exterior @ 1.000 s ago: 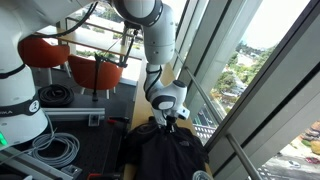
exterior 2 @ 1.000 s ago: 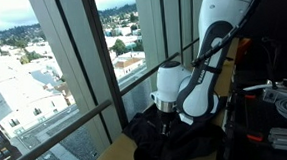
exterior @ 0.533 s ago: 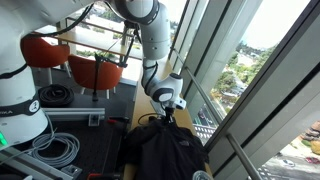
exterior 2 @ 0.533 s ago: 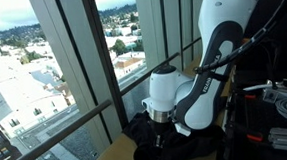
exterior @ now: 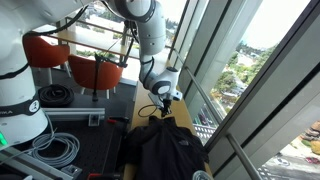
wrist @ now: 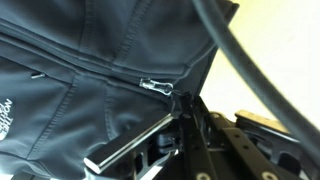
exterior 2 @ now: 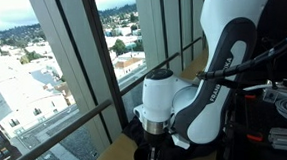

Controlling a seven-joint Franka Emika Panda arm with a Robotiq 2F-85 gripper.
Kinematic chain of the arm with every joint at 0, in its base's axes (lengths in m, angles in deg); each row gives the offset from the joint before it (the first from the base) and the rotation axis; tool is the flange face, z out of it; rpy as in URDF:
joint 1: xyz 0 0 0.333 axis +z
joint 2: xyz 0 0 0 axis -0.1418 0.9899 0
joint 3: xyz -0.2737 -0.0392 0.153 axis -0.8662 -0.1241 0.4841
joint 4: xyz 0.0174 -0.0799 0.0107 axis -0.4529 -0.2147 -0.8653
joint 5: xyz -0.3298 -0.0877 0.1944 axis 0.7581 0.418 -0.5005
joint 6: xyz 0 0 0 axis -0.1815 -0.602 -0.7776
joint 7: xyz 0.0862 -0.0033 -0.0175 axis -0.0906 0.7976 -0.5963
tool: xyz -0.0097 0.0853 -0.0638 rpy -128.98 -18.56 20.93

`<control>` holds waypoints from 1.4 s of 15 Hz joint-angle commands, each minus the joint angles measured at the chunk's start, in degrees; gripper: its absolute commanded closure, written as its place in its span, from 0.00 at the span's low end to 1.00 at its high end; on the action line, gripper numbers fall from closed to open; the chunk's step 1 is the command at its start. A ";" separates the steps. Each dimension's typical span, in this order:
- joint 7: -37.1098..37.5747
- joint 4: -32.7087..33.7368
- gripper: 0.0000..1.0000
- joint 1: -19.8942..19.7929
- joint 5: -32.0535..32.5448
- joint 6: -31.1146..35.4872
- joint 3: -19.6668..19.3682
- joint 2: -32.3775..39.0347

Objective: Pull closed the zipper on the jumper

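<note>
A black jumper lies on a wooden table by the window; it also shows in the other exterior view. In the wrist view the jumper fills the left, and its zipper line runs diagonally to a small metal zipper pull. My gripper has its fingers together right at the pull and appears shut on its tab. In both exterior views the gripper points down onto the jumper's upper part.
Window frames and glass run close beside the table. Orange chairs stand behind it. A white robot base and coiled cables sit to the side. A thick black cable crosses the wrist view.
My gripper has moved along the jumper, away from its lower hem toward the far end of the table, staying at the zipper. The jumper's fabric has shifted slightly with it.
</note>
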 commanded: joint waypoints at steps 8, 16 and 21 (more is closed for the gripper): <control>4.41 1.36 0.60 3.70 3.21 -1.77 -0.72 -0.31; 4.16 -9.78 0.03 2.01 2.55 2.56 -0.02 -6.72; 1.13 -24.65 0.00 -5.44 1.79 8.91 2.64 -17.24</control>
